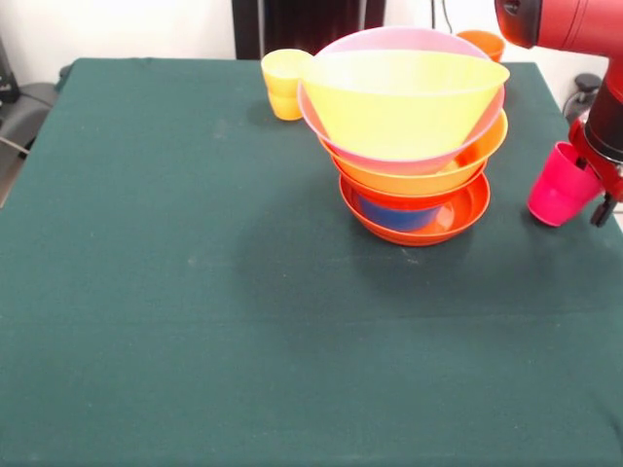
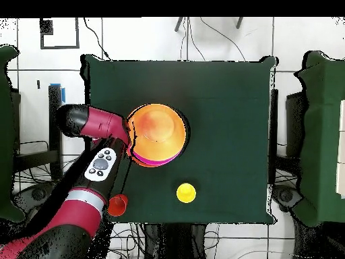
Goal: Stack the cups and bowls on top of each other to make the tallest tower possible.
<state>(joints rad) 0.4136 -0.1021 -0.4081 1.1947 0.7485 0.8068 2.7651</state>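
Yellow cup (image 1: 285, 83) stood loose at the far edge, unused. The tower (image 1: 409, 136) sat mid-table, wide bowls nested on the shallow red-orange one for stability. At right, my gripper (image 1: 596, 190) was clamped on the red-pink cup (image 1: 560, 185), tilted, presumably the next tier.

The tower (image 1: 409, 136) is hiding most of the orange cup (image 1: 484, 43) behind it and covering all but a sliver of the blue bowl (image 1: 397, 215) inside it. The frame edge beside the tower is cropping the tool (image 1: 602, 190).
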